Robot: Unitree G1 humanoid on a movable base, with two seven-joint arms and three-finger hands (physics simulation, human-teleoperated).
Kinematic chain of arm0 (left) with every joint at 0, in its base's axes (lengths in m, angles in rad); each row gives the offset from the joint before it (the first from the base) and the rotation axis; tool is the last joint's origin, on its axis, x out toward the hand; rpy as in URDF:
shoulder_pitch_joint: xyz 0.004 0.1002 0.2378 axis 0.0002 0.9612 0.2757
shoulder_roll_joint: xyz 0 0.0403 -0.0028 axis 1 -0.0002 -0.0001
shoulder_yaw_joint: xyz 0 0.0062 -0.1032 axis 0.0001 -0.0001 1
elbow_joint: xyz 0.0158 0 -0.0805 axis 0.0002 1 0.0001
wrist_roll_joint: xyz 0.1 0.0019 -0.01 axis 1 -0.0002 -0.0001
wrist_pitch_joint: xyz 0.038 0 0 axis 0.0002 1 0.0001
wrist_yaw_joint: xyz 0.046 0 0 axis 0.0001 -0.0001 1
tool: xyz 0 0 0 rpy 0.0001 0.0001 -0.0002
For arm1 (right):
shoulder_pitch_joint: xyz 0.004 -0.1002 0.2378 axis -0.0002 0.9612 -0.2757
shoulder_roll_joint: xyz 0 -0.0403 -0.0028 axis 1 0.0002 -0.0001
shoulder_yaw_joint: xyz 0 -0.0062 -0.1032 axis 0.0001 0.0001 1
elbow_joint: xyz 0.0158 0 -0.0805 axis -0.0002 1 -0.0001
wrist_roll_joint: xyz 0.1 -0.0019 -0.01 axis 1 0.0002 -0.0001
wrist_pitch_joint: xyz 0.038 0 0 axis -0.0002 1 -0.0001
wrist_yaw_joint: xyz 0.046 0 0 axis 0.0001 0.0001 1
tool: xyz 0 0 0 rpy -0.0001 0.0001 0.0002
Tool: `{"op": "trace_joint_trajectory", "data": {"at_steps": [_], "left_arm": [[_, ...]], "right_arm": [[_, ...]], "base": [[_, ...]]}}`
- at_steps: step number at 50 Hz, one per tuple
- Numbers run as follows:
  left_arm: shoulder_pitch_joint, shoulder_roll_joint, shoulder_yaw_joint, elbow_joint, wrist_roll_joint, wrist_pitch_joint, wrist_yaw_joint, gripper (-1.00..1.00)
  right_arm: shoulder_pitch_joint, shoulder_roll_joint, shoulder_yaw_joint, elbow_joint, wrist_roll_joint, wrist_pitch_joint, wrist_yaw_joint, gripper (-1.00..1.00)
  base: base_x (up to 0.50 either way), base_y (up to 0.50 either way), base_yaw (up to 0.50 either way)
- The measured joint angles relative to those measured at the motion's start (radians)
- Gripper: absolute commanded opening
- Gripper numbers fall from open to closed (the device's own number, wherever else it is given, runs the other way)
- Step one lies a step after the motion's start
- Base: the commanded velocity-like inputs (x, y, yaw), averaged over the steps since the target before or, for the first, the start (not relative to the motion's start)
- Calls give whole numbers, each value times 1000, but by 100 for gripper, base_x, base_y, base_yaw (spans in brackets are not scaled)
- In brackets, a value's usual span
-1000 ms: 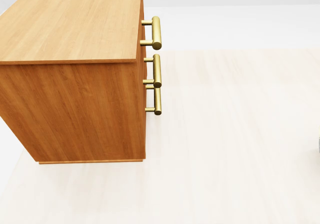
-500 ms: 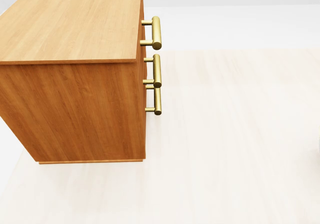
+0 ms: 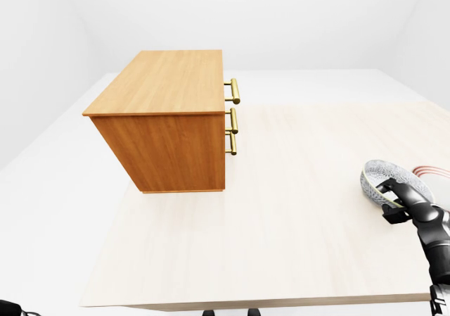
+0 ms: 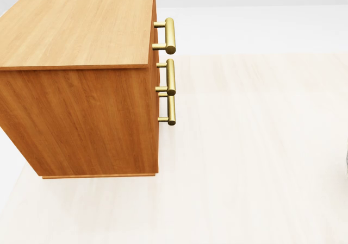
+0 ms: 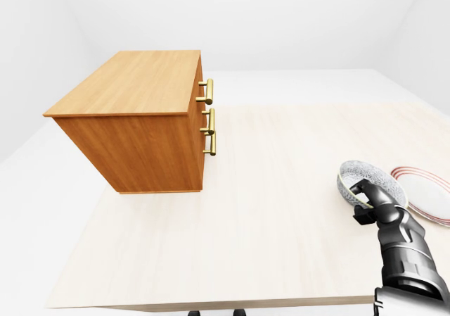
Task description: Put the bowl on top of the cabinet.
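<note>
The wooden cabinet (image 3: 162,94) stands on the left part of the pale table (image 5: 267,210); its flat top (image 4: 76,26) is bare. At the table's right side, in the right-eye view, sits the grey patterned bowl (image 5: 355,172). My right hand (image 5: 364,200) has its dark fingers closed over the bowl's near rim. The bowl looks slightly tipped. In the head view only a thin grey sliver of the bowl (image 4: 346,165) shows at the right edge. A dark bit of my left hand (image 3: 8,307) peeks in at the left-eye view's bottom left corner, and its fingers are hidden.
Three brass handles (image 4: 170,36) stick out of the cabinet's right face. A white plate with a red rim (image 5: 425,186) lies just right of the bowl. Wide bare tabletop lies between the bowl and the cabinet.
The grey sliver of the bowl at the head view's right edge faded out, then shows again a little lower. The cabinet and the camera have not moved.
</note>
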Motion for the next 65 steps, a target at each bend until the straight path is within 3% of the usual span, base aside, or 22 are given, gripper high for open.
{"op": "trace_joint_trajectory", "data": {"at_steps": [8, 16, 25, 33, 40, 47, 65], "left_arm": [[0, 0, -2, 0, 2, 0, 0, 100], [2, -5, -9, 0, 13, 0, 0, 100], [7, -3, -16, 0, 15, 0, 0, 100], [10, -2, -21, 0, 16, 0, 0, 100], [12, 2, -31, 0, 15, 0, 0, 100], [12, 4, -33, 0, 14, 0, 0, 100], [11, 10, -39, 0, 5, 0, 0, 100]], "right_arm": [[-5, -16, 0, -5, 24, 7, 15, -100], [-73, -110, -7, -60, 23, 51, 88, -100], [-359, -230, 5, -145, -114, 51, 227, -100], [-638, -231, 41, -139, -270, 51, 286, -100], [-857, -152, 85, -96, -412, 51, 293, -100], [-1048, 2, 119, -46, -504, 51, 290, -100], [-1327, 358, 153, 14, -508, 51, 286, -100]], "base": [[0, 0, 0], [0, 0, 0], [0, 0, 0], [0, 0, 0], [0, 0, 0], [0, 0, 0], [0, 0, 0]]}}
